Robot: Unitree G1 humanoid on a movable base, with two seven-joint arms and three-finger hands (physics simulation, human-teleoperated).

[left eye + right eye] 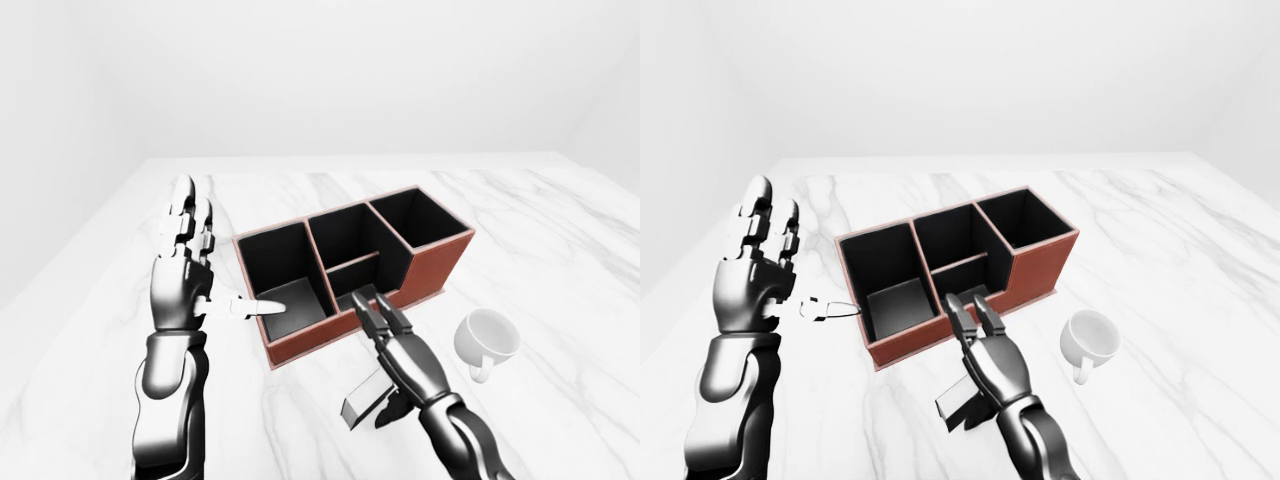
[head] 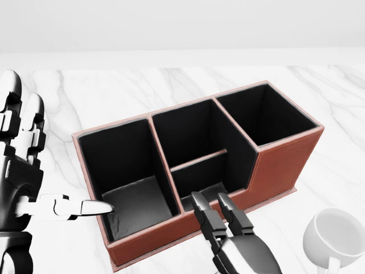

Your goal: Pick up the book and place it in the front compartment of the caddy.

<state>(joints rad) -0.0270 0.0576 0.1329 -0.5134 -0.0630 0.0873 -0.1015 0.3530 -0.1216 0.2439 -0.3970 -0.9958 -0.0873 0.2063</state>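
The caddy (image 1: 432,270) is brown with black insides and stands on the white marble table (image 1: 560,230). It has a large left compartment, a split middle one and a right one. The grey book (image 1: 362,398) lies low at the bottom of the left-eye view, under my right hand's palm. My right hand (image 1: 378,340) has its fingers straight, with the fingertips (image 2: 201,206) at the caddy's near wall. I cannot tell if the palm touches the book. My left hand (image 1: 228,252) is open with its fingers up. Its thumb (image 2: 85,207) points at the caddy's left wall.
A white mug (image 1: 487,340) stands on the table to the right of my right hand, below the caddy's right end. The table's far edge runs along the top of the views, with a white wall behind it.
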